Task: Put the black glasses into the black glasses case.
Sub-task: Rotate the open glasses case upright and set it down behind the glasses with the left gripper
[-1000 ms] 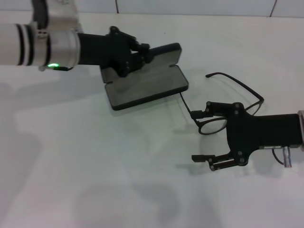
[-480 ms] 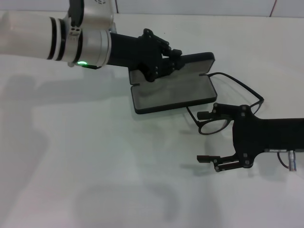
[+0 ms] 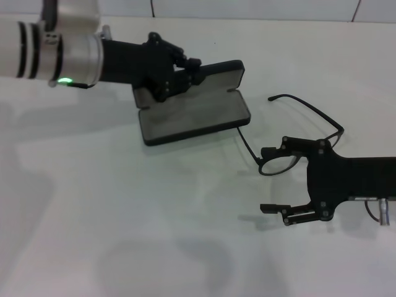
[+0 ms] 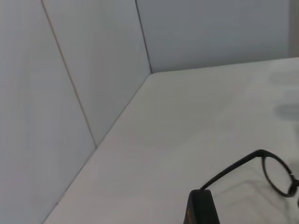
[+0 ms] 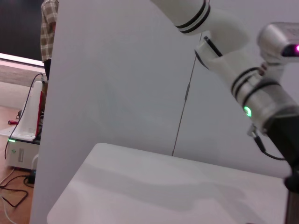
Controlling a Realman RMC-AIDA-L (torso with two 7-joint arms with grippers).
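While the black glasses case (image 3: 193,112) is held open above the white counter (image 3: 124,216), the left claw (image 3: 184,73) is clamped on the case's raised lid, fingers closed around its upper edge — the grey-lined base is below, toward the robot. That puts the case at the far left-centre of the head view, with the left arm reaching in from the left edge, a green light glowing on its wrist.

Over on the right, the black glasses (image 3: 297,139) sit on the counter just beside the case's right end — one slim temple arm runs up toward the corner of the case base, very near it, though whether it touches I cannot tell. The other temple curves away behind, toward the far side. One oval lens shows clearly; the second lens is hidden behind the right arm's black body.

The right claw (image 3: 267,179) comes in from the right edge, low over the counter, its two fingers spread wide and holding nothing. The upper finger (image 3: 275,150) sits right at the visible lens rim, the lower finger (image 3: 275,208) well clear of the frame on the near side.

From the left wrist view, a lens and a temple of the glasses (image 4: 261,170) show on the pale counter, with a dark fingertip of the left claw at the frame's edge. The right wrist view gives the left arm (image 5: 243,70), white walls and the counter, with a person and some equipment off to the left.
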